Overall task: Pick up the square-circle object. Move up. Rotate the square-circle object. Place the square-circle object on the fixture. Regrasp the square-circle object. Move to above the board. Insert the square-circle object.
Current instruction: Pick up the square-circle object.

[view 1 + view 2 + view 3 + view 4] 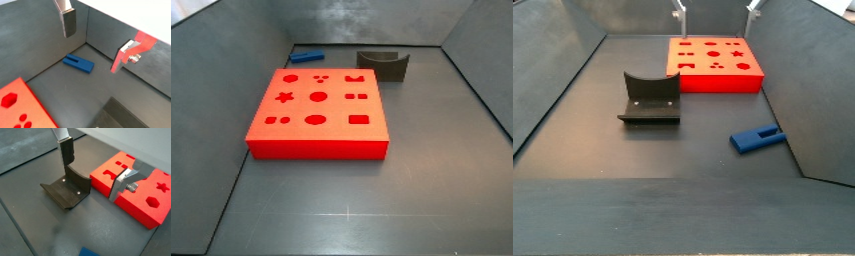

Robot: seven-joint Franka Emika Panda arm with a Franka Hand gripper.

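Wrist views: gripper [97,42] hangs above the floor, fingers [69,22] spread wide with nothing between them.
Square-circle object: square-circle object [79,63] lies flat on the grey floor close to a wall, apart from the gripper; in a side view [758,138] it sits beside the right wall, well apart from the fixture [649,97].
Board: board [318,107] lies flat, cut-outs up, untouched.
Step in hand: judged to be the pick-up, not yet begun.
Advice: centre over the peg, align the jaws across its narrow width, descend straight, mind the nearby wall, close only once both pads flank it.
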